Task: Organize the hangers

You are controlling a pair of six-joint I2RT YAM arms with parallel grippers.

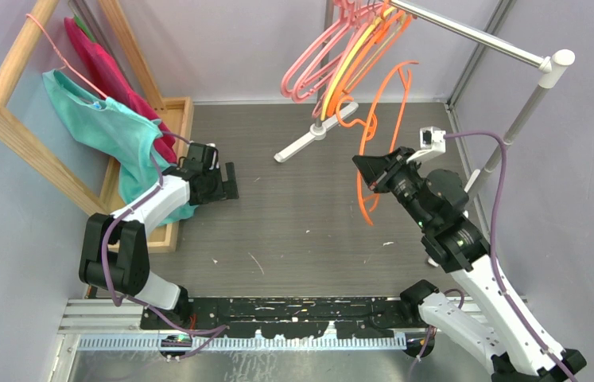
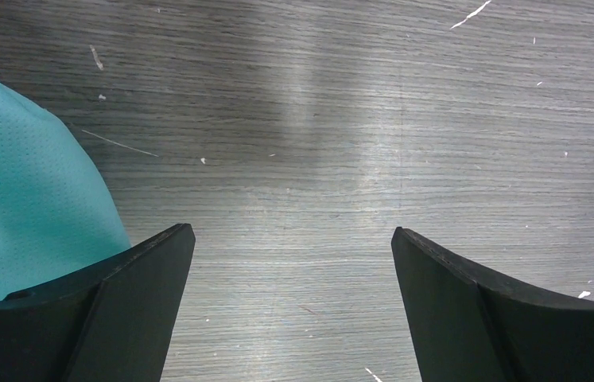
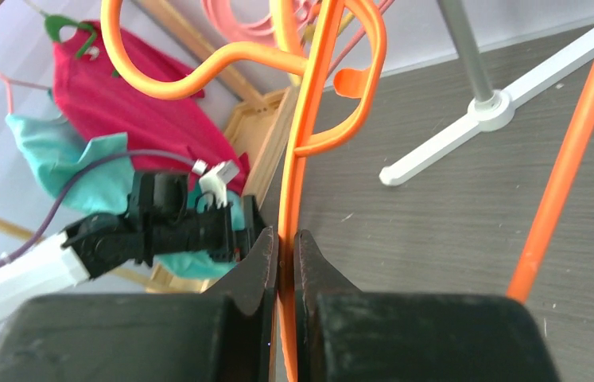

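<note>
**Right fingers [image 3: 272,248] clamped on an orange hanger [image 3: 308,119] below the rail [image 1: 468,36].**
The hanger's long axis runs upward and away from the grip, hook pointing sideways, close beside the pink, orange and yellow hangers [image 1: 333,56] on the rail. The right arm is nearer. The left fingers [image 2: 142,278] stand open over the worktop [image 2: 317,119], well apart.

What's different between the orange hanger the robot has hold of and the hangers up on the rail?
The orange hanger is pinched between the right fingers, apart from the bunch; the bunched hangers hang from the rail. It is alone, orange; they are several, pink, yellow and orange. All are thin and bare.
</note>
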